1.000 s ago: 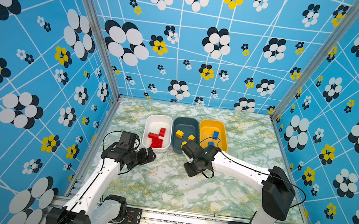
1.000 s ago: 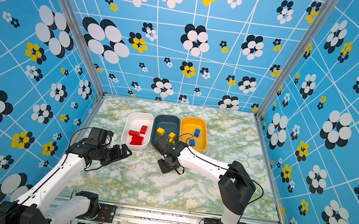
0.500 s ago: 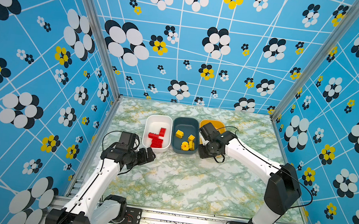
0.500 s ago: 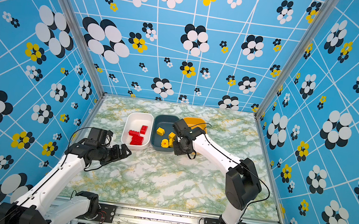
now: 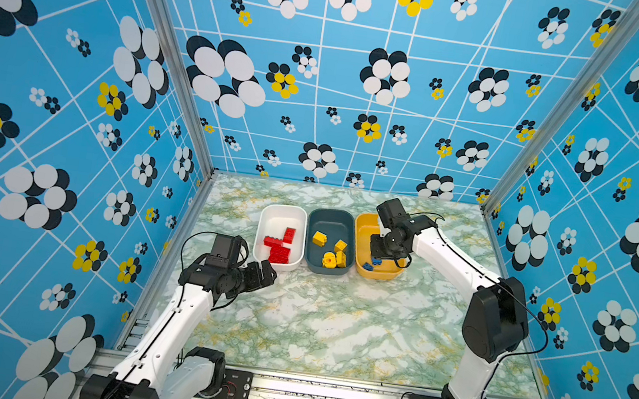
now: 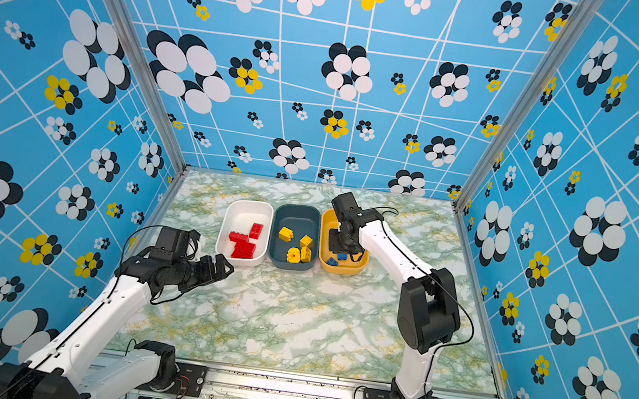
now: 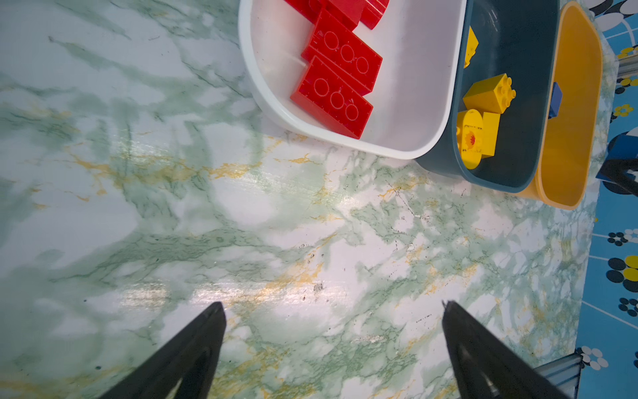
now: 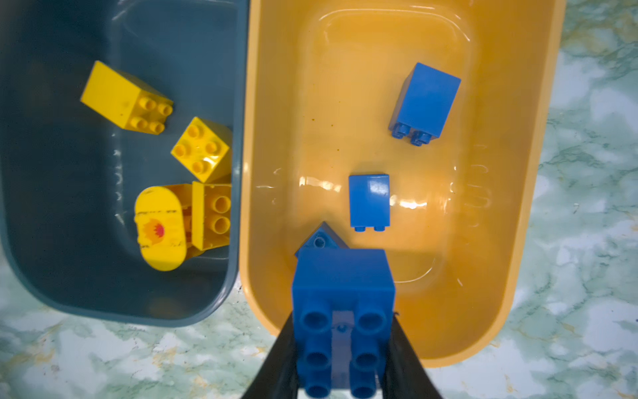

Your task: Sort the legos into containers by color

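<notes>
1. Our right gripper (image 8: 343,345) clamps a blue brick (image 8: 343,276) over the yellow-orange tub (image 8: 276,103).
2. If we release here, it could strike the blue piece (image 8: 321,238) beneath and hop out.
3. Our left gripper (image 7: 331,304) hangs wide and empty near the white tub (image 7: 247,69).

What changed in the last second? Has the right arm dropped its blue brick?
The right gripper, shut on the blue brick, moved from in front of the dark tub back and rightward, to over the yellow-orange tub. Nothing released. The left gripper stayed open near the white tub; red bricks and yellow bricks lie as before.
</notes>
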You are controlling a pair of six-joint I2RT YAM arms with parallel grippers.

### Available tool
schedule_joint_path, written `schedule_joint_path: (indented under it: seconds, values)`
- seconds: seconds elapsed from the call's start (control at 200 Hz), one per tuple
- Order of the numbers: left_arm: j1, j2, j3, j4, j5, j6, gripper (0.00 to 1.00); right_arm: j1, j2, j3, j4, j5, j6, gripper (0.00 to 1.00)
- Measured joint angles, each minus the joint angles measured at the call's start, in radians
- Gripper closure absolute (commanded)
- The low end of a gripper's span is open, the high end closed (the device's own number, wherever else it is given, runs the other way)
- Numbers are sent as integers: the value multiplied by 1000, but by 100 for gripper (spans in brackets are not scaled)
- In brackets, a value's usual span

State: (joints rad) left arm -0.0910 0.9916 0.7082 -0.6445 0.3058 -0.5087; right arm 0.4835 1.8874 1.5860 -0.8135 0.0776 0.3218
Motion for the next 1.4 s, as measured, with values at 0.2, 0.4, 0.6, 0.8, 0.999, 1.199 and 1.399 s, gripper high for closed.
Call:
schedule_joint_path:
  seconds: [0.2,0.4,0.6,0.8,0.999,1.199,1.399]
  values:
    - [-2,0,-33,13,-8,1,1,-35,57,62,-18,4,-16,62]
    - [-2,10,-34,42,-18,8,1,-41,124,139,-45,11,-32,44]
    - [-3,41,-34,78,-30,26,1,-48,146,164,-69,14,-38,33]
    - [-3,40,-34,117,-51,47,1,-49,105,82,-24,14,-38,16]
    - [-4,-23,-40,153,-108,103,1,-60,-39,-100,77,13,-53,1]
    - [-9,-26,-40,237,-169,180,1,-123,-218,-306,254,6,-64,1]
    - [-10,-26,-99,438,-220,263,1,-242,-416,-576,448,38,-90,1]
